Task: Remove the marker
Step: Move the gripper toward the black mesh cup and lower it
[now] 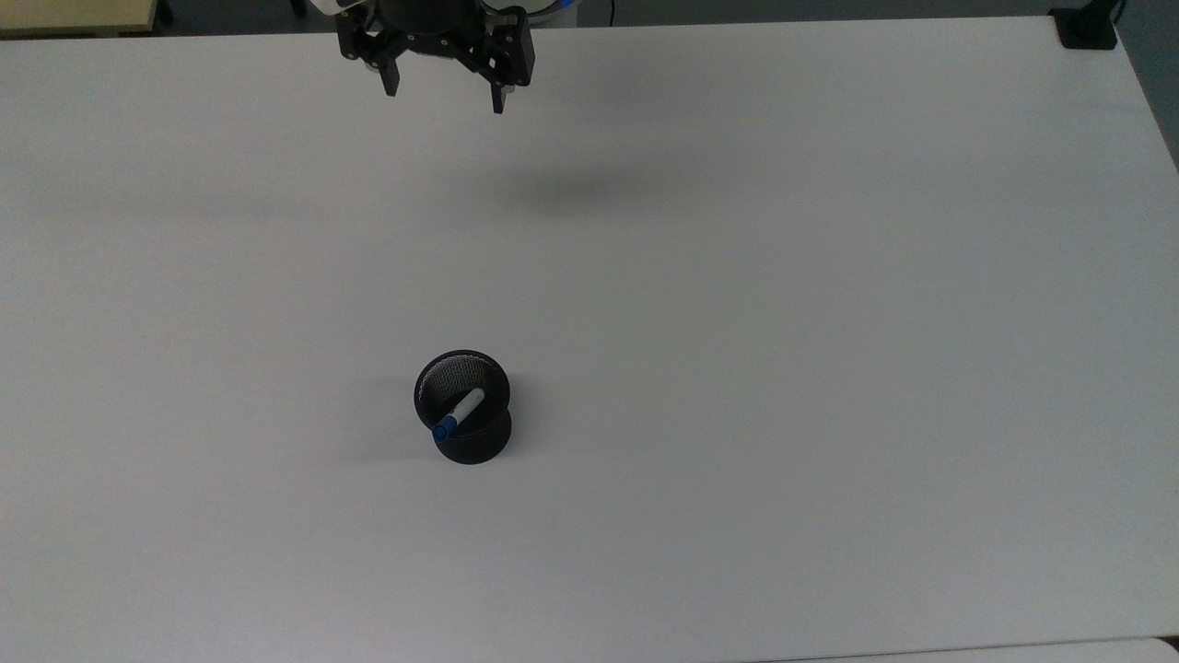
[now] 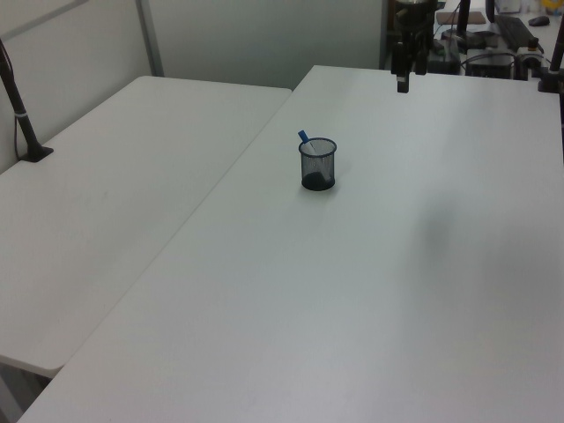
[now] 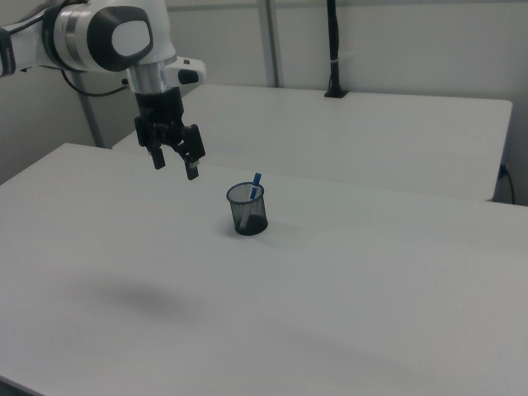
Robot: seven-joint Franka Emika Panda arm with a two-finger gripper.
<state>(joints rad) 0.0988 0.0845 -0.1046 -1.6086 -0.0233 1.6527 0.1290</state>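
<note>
- Starting nearest the top view's lower edge, a broad stretch of the plain white table (image 1: pixel 829 414) is seen with nothing on it but a small black wire-mesh cup (image 1: pixel 463 405), which stands upright near the table's middle.
- Inside that cup the slim white-barrelled marker with a blue cap (image 1: pixel 459 415) is found, leaning against the rim; the blue cap pokes just above the rim on the top view's lower left, and the same blue end is seen rising past the rim in the left view (image 2: pixel 303 137) and the right view (image 3: pixel 256 180).
- The marker is judged to be light, stiff and smooth, so it could slip between hard fingers if pinched weakly; little risk of breakage is expected.
- The best hold is judged to be on the capped upper end standing clear of the rim, taken from above with the fingers on either side of the barrel, so that the mesh wall is not caught.
- The cup itself looks light and might be dragged or tipped if the marker is pulled sideways; a lift along the marker's lean is advised.
- Farther back, the black two-finger gripper of the white robot arm (image 1: pixel 446 99) is seen hanging above the table, well apart from the cup, with its fingers spread and nothing between them.
</note>
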